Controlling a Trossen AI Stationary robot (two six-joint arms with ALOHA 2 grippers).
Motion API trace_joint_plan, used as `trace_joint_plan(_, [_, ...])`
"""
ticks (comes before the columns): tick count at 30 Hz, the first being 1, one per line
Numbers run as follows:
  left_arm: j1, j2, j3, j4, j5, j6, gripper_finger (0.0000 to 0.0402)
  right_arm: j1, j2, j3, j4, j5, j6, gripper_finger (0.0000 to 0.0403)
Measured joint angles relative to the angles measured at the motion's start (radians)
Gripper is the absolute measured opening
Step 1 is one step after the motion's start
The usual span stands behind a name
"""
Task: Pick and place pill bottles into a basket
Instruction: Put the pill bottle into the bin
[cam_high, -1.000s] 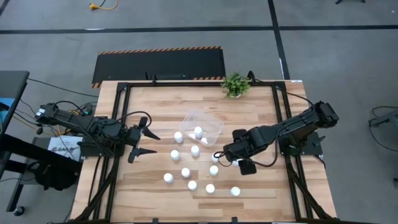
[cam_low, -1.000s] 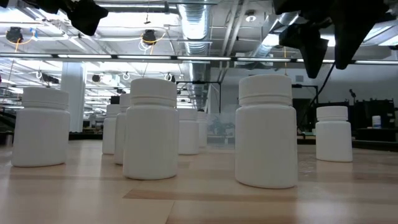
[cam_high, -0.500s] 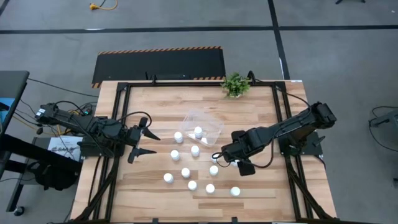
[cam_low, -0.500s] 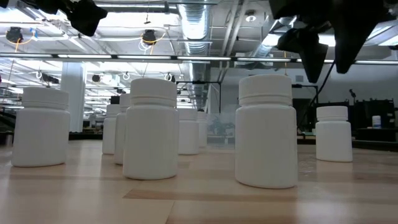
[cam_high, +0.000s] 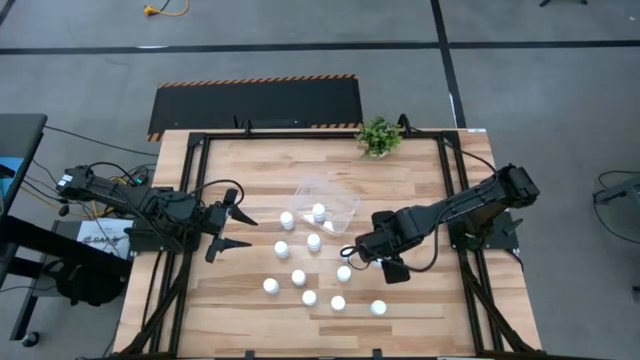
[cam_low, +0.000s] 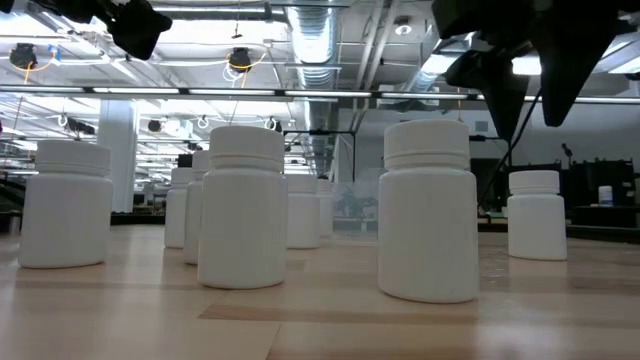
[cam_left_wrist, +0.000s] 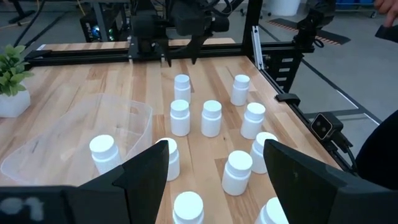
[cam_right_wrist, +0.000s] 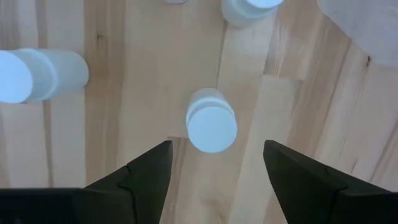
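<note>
Hovering over a pill bottle (cam_right_wrist: 211, 121), the right end effector (cam_right_wrist: 214, 165) (fingers spread, grasping nothing).

Overhead and table-level views share, seemingly, the same pill bottles (cam_high: 298, 277).

In your low view both arms are cut off by the top edge, so only dark ends show. The front pill bottles (cam_low: 428, 208) hide most of the ones behind, and the basket (cam_low: 345, 215) is only a faint shape. From above, the right gripper (cam_high: 384, 250) overlaps a bottle.
</note>
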Motion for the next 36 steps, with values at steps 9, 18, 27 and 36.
trace_joint_plan(9, [0.000, 0.000, 0.000, -0.006, -0.001, 0.000, 0.0251, 0.001, 0.000, 0.000, 0.001, 0.001, -0.010, 0.0245])
trace_joint_plan(18, [0.000, 0.000, 0.000, -0.006, -0.001, 0.000, 0.0251, 0.007, 0.000, -0.007, 0.010, 0.056, -0.080, 0.0245])
trace_joint_plan(27, [0.000, 0.000, 0.000, -0.006, -0.001, 0.000, 0.0251, 0.007, 0.000, -0.007, 0.010, 0.045, -0.120, 0.0245])
trace_joint_plan(36, [0.000, 0.000, -0.001, -0.006, -0.001, 0.000, 0.0251, 0.007, 0.000, -0.007, 0.006, 0.022, -0.196, 0.0245])
